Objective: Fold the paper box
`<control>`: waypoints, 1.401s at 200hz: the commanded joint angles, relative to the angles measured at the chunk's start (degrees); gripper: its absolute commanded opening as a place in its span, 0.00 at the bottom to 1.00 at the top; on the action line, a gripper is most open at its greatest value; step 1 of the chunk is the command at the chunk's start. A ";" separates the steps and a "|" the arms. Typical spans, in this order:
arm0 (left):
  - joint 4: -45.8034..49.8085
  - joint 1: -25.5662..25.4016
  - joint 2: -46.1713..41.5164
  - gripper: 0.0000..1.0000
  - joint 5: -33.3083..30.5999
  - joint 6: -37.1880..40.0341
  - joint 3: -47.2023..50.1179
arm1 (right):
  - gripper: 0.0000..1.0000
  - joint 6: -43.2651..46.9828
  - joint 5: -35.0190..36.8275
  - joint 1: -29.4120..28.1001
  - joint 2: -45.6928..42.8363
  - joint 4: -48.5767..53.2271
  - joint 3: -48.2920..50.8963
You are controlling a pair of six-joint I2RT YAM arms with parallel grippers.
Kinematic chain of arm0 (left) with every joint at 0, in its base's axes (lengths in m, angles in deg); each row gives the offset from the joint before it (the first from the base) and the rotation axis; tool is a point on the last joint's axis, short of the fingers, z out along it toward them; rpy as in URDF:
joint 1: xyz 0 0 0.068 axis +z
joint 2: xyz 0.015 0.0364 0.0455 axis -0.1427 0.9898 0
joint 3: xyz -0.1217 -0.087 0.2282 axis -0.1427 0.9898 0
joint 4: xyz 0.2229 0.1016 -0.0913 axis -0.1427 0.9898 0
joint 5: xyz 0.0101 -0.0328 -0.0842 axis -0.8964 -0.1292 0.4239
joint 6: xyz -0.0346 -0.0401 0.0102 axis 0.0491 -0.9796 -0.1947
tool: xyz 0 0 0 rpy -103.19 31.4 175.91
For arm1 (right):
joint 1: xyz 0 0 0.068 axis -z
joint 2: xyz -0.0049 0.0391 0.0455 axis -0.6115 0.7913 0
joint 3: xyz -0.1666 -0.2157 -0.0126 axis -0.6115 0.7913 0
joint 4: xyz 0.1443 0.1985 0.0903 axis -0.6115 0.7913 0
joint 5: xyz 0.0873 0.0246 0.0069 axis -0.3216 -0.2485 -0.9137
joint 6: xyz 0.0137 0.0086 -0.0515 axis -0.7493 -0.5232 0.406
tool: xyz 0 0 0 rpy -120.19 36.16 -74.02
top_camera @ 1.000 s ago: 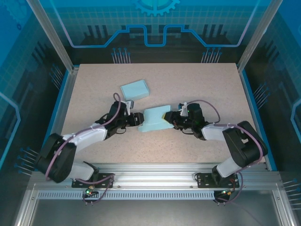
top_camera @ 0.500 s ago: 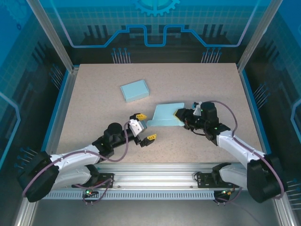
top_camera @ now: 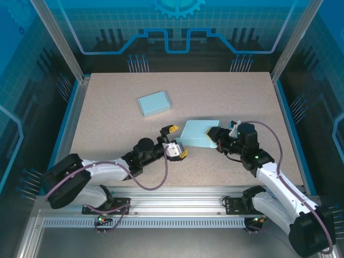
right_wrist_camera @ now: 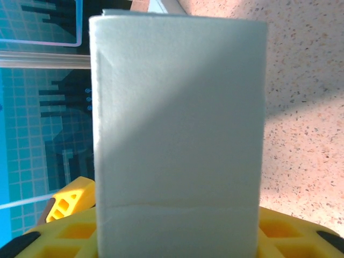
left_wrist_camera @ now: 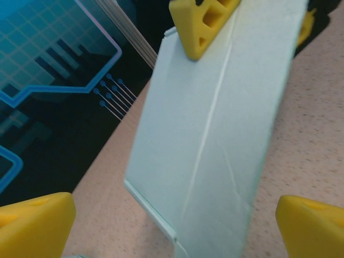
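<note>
Blue panels printed with circuit lines wall in a speckled beige desk (top_camera: 242, 97). The paper box (top_camera: 196, 133), pale blue and partly folded, sits right of the desk's middle, closer to the near edge than the far one. The right pincer (top_camera: 214, 135) is clenched on its right end. From the right wrist, the box rises straight up between the yellow fingers (right_wrist_camera: 70, 207) and hides much of the background. From the left wrist, one of those yellow fingertips (left_wrist_camera: 201, 27) presses on the box's far end, and a long crease runs down the pale face.

The left pincer (top_camera: 176, 142) is released, with its jaws spread wide at the box's left edge, one fingertip toward the far side and one toward the near side. From its own wrist, both yellow fingertips (left_wrist_camera: 35, 220) stand clear of the paper, which lies ahead between them. I cannot tell whether the box's lower edge touches the desk.

A flat closed box (top_camera: 154, 103) of the same pale blue lies left of centre, toward the far edge, well apart from both arms.
</note>
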 commanded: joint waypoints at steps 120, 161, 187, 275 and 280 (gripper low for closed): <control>-9.68 -3.08 16.18 0.86 -12.73 11.85 -9.17 | 0.46 -2.04 0.07 0.09 1.57 -1.25 -0.75; -14.02 -4.03 19.07 0.73 -16.13 15.20 -9.83 | 0.47 -2.02 0.22 0.10 2.33 -1.16 -0.93; -17.09 -4.67 19.95 0.59 -17.67 16.43 -9.75 | 0.49 -1.40 0.24 0.09 3.32 -0.60 -1.37; -11.60 -5.21 11.56 0.37 -16.93 16.35 -4.39 | 0.75 3.15 2.29 0.74 4.07 4.23 -3.97; -9.22 -5.25 10.33 0.37 -16.84 16.08 -4.06 | 0.77 3.63 2.32 0.93 3.99 4.57 -4.21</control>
